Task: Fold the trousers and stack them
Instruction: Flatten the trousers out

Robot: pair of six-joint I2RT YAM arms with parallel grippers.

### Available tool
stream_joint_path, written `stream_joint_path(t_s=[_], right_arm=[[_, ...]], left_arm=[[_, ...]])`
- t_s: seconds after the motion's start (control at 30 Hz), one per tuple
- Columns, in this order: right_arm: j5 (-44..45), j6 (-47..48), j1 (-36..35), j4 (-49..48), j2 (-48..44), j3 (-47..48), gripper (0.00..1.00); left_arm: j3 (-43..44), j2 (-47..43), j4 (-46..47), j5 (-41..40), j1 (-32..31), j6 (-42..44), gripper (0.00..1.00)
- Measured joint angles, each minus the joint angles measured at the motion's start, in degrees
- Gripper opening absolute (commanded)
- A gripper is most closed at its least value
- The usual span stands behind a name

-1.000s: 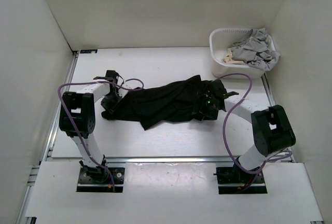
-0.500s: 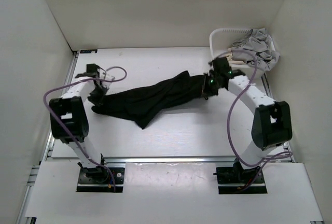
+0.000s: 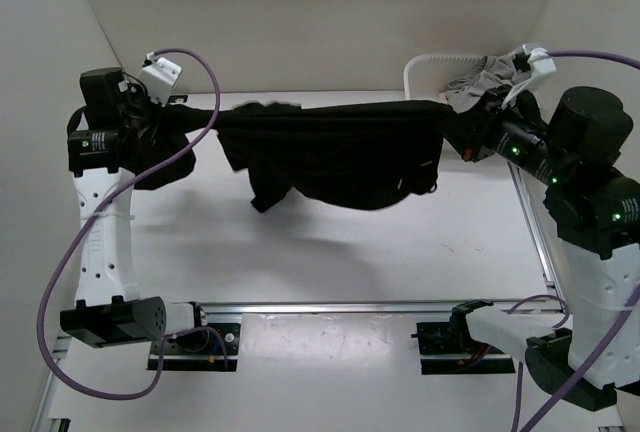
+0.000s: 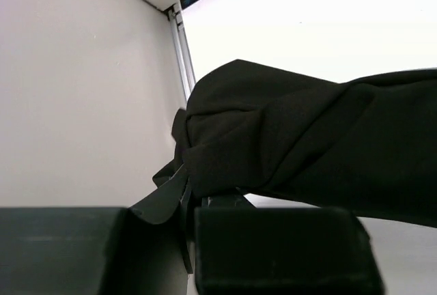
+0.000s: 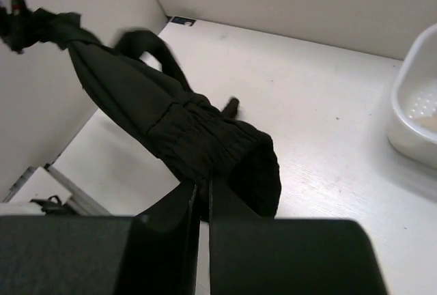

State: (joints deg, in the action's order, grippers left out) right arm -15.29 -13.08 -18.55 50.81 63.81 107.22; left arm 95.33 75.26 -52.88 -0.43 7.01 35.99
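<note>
Black trousers (image 3: 335,147) hang stretched in the air across the table between both arms, the middle sagging. My left gripper (image 3: 170,124) is shut on the left end of the cloth, high near the left wall. In the left wrist view the bunched black trousers (image 4: 293,131) fill the space above the fingers of my left gripper (image 4: 194,196). My right gripper (image 3: 462,132) is shut on the right end, by the basket. In the right wrist view my right gripper (image 5: 203,192) pinches the gathered waistband of the trousers (image 5: 184,128).
A white basket (image 3: 420,64) with grey clothes (image 3: 490,82) stands at the back right corner, partly behind the right arm. White walls close in on the left, back and right. A metal rail (image 3: 330,307) runs along the table's near edge.
Both grippers have risen high off the table and moved apart with the trousers, which went from lying on the table to hanging stretched in the air.
</note>
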Motion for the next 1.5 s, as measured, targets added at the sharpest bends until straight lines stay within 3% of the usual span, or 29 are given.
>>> stream_joint_path(t_s=[0.2,0.3,0.37,0.4,0.43,0.53,0.6,0.77,0.93,1.03,1.07,1.17,1.3,1.43,1.5], right_arm=[[-3.6,-0.7,0.1,1.1,-1.3,-6.8,0.00],[-3.1,-2.4,0.1,0.0,0.3,-15.0,0.00],[-1.1,-4.2,0.7,-0.3,4.0,-17.6,0.03],[0.0,-5.2,1.7,-0.5,6.5,-18.2,0.12],[1.4,-6.6,2.7,-1.0,9.1,-18.3,0.58],[4.6,-9.4,7.5,-2.6,16.8,-19.5,0.92],[5.6,-10.0,9.8,-2.6,21.9,-19.6,0.96],[6.6,-10.4,9.8,-4.2,22.0,-28.7,0.96],[7.0,-10.6,9.4,-5.2,13.6,-42.8,0.93],[7.0,-10.5,9.6,-7.7,15.3,-45.8,0.93],[6.8,-10.5,9.8,-9.2,17.0,-46.1,0.93],[5.2,-10.9,11.7,-15.2,23.5,-46.1,0.93],[3.0,-12.2,14.1,-22.0,32.3,-45.8,0.90],[1.4,-13.6,14.4,-25.5,37.4,-45.5,0.76],[1.2,-14.0,14.5,-26.8,37.7,-45.3,0.44]], left_arm=[[5.9,7.7,-3.5,2.4,-0.2,2.2,0.14],[16.2,21.8,-5.6,2.6,-1.2,1.6,0.14],[25.3,32.8,-4.5,2.2,-2.3,0.8,0.28],[30.5,38.8,-4.7,1.6,-3.2,0.5,0.44],[34.4,44.2,-3.6,0.8,-4.4,0.4,0.75],[36.4,53.6,-2.5,-2.1,-8.3,-0.2,0.92],[34.6,57.2,-2.9,-3.3,-11.3,-0.3,0.93],[22.1,53.5,-3.7,-2.7,-15.2,-1.4,0.95],[0.7,35.5,-1.5,-0.5,-13.6,-1.7,0.91],[-10.1,25.7,0.2,-0.1,-14.4,-1.5,0.91],[-14.3,23.1,1.9,-0.2,-15.6,-1.4,0.95],[-21.0,23.4,4.9,-0.2,-19.0,-1.4,0.98],[-21.5,32.6,8.4,1.4,-21.1,-3.0,1.00],[-18.6,36.6,10.5,2.6,-20.7,-4.9,1.00],[-17.3,37.9,12.2,2.6,-20.5,-5.9,0.80]])
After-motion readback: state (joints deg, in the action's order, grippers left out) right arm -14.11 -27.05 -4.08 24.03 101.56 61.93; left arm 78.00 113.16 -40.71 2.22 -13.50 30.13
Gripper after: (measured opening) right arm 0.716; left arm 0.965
